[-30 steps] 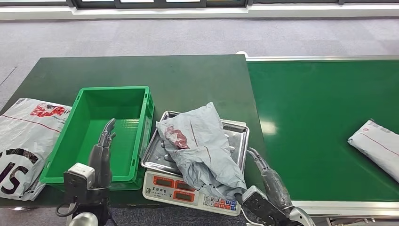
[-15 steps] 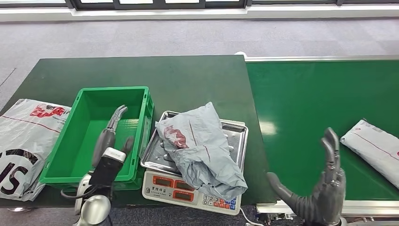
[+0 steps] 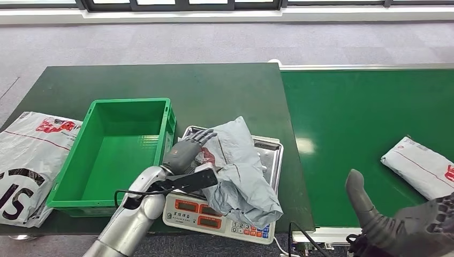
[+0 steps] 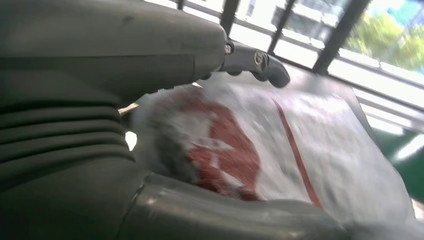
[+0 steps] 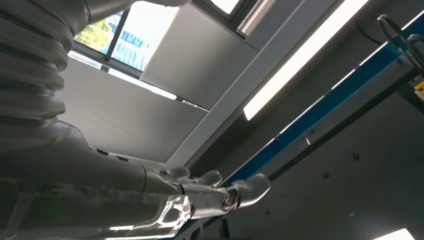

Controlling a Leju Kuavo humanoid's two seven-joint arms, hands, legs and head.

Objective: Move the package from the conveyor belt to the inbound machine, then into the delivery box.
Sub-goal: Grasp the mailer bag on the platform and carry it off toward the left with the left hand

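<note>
We find the grey package lying crumpled on the steel tray of the scale, draped over its front edge. The left hand is at the package's far-left side — whether it grips the wrapper, we cannot tell. The right hand hangs low beside the conveyor belt, fingers apart, holding nothing. A second package lies on the belt. The green box stands just left of the scale; a white bag lies to its left.

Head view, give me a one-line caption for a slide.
Left hand reaches onto the grey package on the scale, beside the green box; another package waits on the conveyor belt.
</note>
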